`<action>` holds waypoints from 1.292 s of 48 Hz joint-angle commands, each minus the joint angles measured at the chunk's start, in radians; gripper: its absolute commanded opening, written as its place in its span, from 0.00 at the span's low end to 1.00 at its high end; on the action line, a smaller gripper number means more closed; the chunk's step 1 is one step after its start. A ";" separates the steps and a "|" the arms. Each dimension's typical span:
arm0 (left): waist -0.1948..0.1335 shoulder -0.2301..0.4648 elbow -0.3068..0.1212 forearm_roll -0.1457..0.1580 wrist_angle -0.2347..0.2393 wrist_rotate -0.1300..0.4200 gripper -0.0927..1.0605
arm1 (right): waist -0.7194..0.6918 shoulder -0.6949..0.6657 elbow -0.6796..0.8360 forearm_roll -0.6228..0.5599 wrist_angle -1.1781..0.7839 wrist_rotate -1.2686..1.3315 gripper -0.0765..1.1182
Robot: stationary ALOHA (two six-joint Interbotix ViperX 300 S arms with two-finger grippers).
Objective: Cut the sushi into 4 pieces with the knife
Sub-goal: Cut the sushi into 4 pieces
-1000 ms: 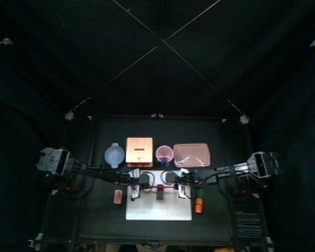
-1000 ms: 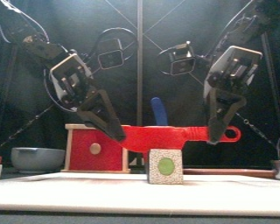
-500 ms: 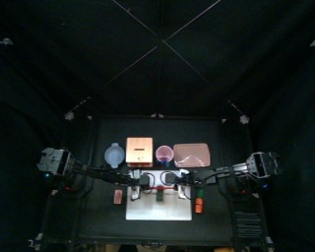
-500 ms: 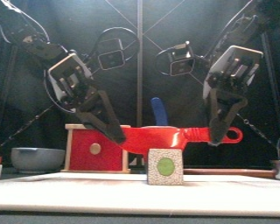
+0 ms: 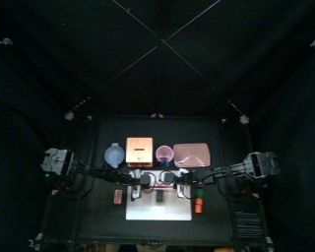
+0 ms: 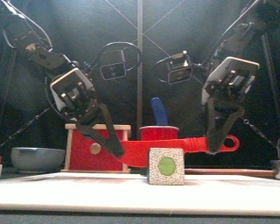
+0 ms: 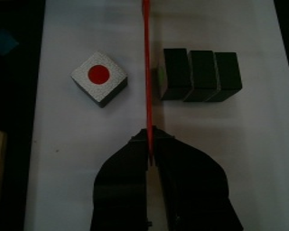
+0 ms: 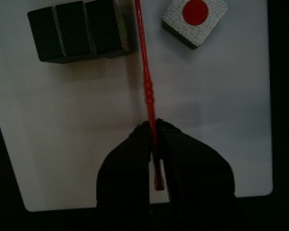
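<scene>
A red toy knife (image 6: 178,145) hangs across the white cutting board (image 6: 140,188), held at both ends and sloping down toward the left. My left gripper (image 6: 116,153) is shut on one end and my right gripper (image 6: 213,144) on the handle end. In the left wrist view the blade (image 7: 146,72) runs between a three-block length of dark green sushi roll (image 7: 201,72) and one separated piece (image 7: 100,78) lying face up. The right wrist view shows the same roll (image 8: 77,32) and piece (image 8: 195,16) on either side of the knife (image 8: 144,72). The end of the roll stands nearest in the front view.
Behind the board stand the wooden box (image 6: 95,147) with its red drawer front, a blue-grey bowl (image 6: 38,158) at the left, a red cup (image 6: 161,133) holding a blue knife (image 6: 157,109), and the pink tray (image 5: 193,155). Small toy foods (image 5: 197,205) lie beside the board.
Both grippers have come down with the red knife. It was level above the sushi roll; now it sits lower, at the height of the roll's top, and tilts down on the left.
</scene>
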 commanded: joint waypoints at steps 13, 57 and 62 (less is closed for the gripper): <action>0.017 -0.005 0.003 0.003 0.011 0.000 0.46 | -0.008 -0.008 -0.002 -0.006 0.006 0.002 0.33; 0.110 -0.006 -0.002 0.072 0.017 0.000 0.46 | -0.044 -0.017 -0.006 -0.046 0.009 0.003 0.33; 0.106 -0.029 -0.012 0.072 0.032 0.000 0.46 | -0.038 -0.038 -0.015 -0.038 0.015 0.006 0.33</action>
